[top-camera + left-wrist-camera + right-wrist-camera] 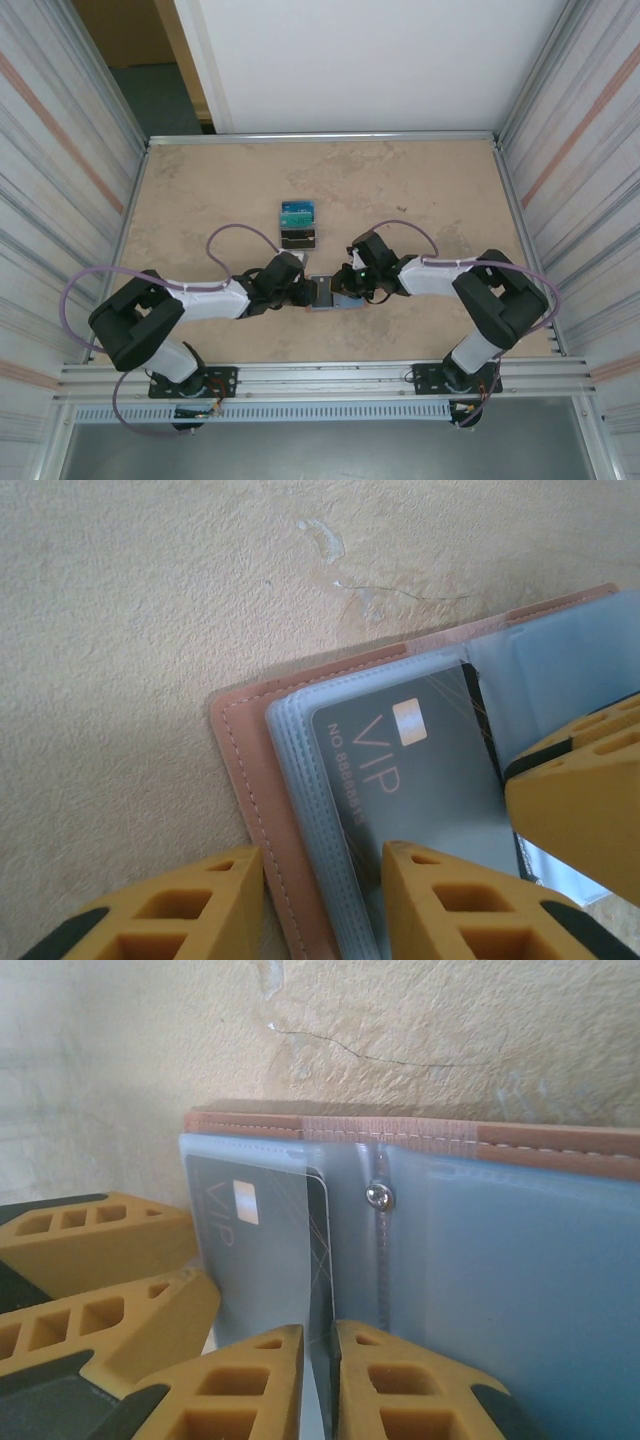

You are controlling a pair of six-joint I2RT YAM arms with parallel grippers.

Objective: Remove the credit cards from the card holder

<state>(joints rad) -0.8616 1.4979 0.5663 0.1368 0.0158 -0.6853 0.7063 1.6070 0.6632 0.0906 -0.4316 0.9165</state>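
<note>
Right pincer (318, 1332) is pinched almost flat on the inner edge of a dark VIP card (250, 1260). In the right wrist view it grips at the card's 6 o'clock end, just beside the fold of the card holder (560, 1145). A narrow strip of the card next to the fold looks bare and crisp. The rest is hazy under one of the holder's clear sleeves (520, 1290). A small metal stud (378, 1196) sits on the fold.

Left pincer (322, 855) has its fingers (170, 910) apart, straddling the holder's outer pink edge. One finger rests on the bare tabletop (420, 180) and the other on the sleeve over the card.

From above, the card holder lies open and flat a little to the 6 o'clock side of the tabletop's middle. The left pincer meets it from 9 o'clock and the right from 3 o'clock. At 12 o'clock from the holder, apart from it, stands a clear case holding dark and teal-blue (298, 225) cards.
</note>
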